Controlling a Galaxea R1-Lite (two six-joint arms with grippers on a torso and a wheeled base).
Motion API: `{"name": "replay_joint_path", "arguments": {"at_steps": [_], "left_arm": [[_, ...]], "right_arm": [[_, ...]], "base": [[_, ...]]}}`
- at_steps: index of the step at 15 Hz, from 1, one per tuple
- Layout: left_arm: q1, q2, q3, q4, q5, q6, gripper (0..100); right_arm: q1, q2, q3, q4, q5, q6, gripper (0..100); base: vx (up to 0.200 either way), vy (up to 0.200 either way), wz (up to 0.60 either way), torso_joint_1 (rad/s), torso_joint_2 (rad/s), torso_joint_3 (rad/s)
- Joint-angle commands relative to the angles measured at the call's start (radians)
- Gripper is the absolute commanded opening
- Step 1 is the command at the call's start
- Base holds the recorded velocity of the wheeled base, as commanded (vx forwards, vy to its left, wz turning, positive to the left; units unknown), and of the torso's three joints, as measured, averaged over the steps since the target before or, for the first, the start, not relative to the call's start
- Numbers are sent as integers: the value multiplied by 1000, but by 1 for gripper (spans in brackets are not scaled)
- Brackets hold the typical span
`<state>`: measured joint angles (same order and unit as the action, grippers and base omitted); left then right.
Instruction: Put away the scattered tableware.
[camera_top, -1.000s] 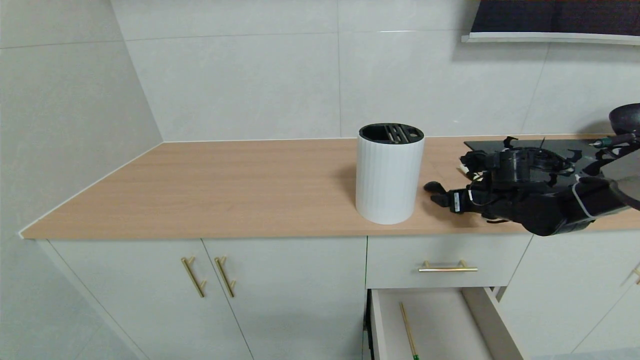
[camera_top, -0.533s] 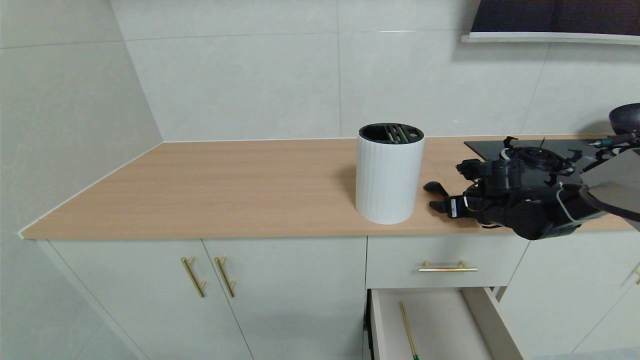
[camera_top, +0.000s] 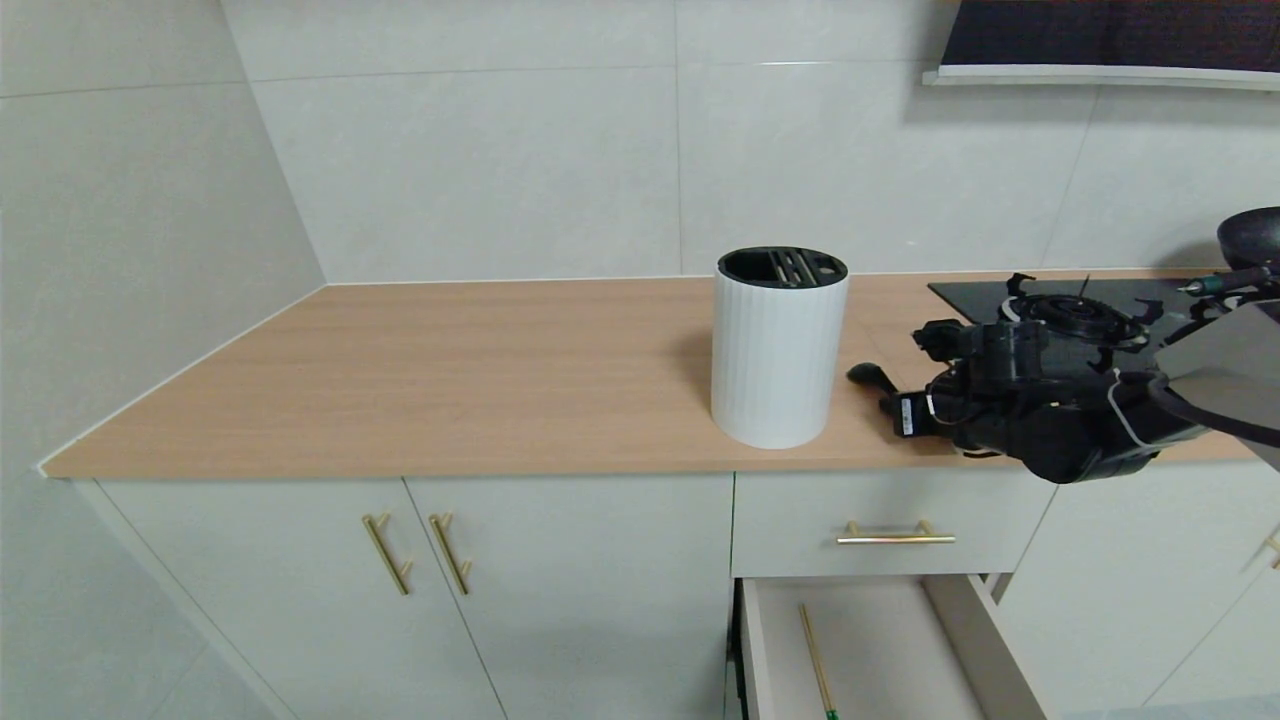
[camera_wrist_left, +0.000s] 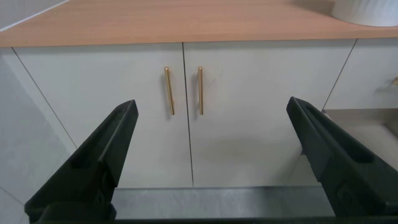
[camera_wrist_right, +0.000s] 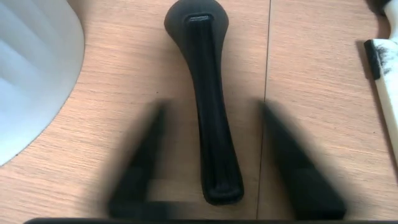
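Note:
A black utensil handle (camera_wrist_right: 208, 106) lies flat on the wooden counter, just right of the white ribbed utensil holder (camera_top: 778, 345). In the head view its rounded end (camera_top: 868, 375) pokes out in front of my right gripper (camera_top: 890, 405). That gripper (camera_wrist_right: 211, 112) is low over the counter and open, one finger on each side of the handle, not touching it. My left gripper (camera_wrist_left: 211, 112) is open and holds nothing; it faces the lower cabinet doors (camera_wrist_left: 186, 93).
The holder's edge (camera_wrist_right: 31, 62) is close beside the handle. A white-handled utensil (camera_wrist_right: 385, 81) lies on the other side. A stove (camera_top: 1080, 305) and pan (camera_top: 1250, 235) are at the right. Below, an open drawer (camera_top: 960, 640) holds a chopstick (camera_top: 815, 650).
My right gripper has dropped lower toward the counter and drawn slightly left, toward the holder. The handle and holder have not moved.

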<state>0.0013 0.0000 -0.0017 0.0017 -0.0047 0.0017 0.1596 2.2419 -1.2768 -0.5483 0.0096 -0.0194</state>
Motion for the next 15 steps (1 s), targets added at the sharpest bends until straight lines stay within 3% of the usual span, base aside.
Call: {"name": "replay_joint_path", "arguments": {"at_steps": [1, 10, 15], "left_arm": [[0, 0, 2, 0, 0, 0, 100], [0, 0, 0, 0, 0, 0, 100], [0, 0, 0, 0, 0, 0, 100]], "right_arm": [[3, 10, -1, 4, 0, -1, 0], [11, -68, 20, 18, -17, 12, 0], [61, -363, 252, 82, -30, 65, 0]], "base": [[0, 0, 0, 0, 0, 0], [0, 0, 0, 0, 0, 0], [0, 0, 0, 0, 0, 0]]}}
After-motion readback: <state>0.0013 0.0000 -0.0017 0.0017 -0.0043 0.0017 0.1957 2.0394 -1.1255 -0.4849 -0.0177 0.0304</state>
